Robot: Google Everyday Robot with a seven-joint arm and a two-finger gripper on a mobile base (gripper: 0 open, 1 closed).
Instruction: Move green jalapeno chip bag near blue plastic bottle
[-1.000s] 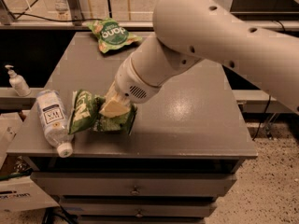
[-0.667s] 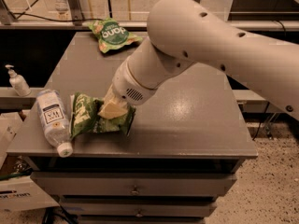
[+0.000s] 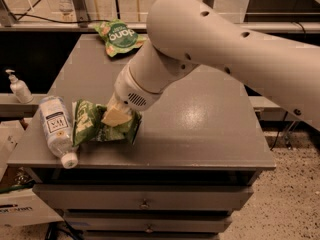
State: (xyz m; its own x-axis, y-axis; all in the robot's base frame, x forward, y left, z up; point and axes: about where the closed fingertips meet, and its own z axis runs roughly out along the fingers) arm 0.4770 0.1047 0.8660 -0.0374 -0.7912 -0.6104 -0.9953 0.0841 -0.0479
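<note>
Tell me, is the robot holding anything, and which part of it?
The gripper sits on the chip bag, on the half away from the bottle. Whether it really grips the bag cannot be told.

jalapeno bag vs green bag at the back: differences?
Colour: jalapeno bag is dark green; back bag is lighter, with a round white-lettered logo. Place: jalapeno bag lies front left beside the bottle; back bag sits at the far edge. Contact: the gripper is on the jalapeno bag; nothing touches the back bag. Both lie on the table.
</note>
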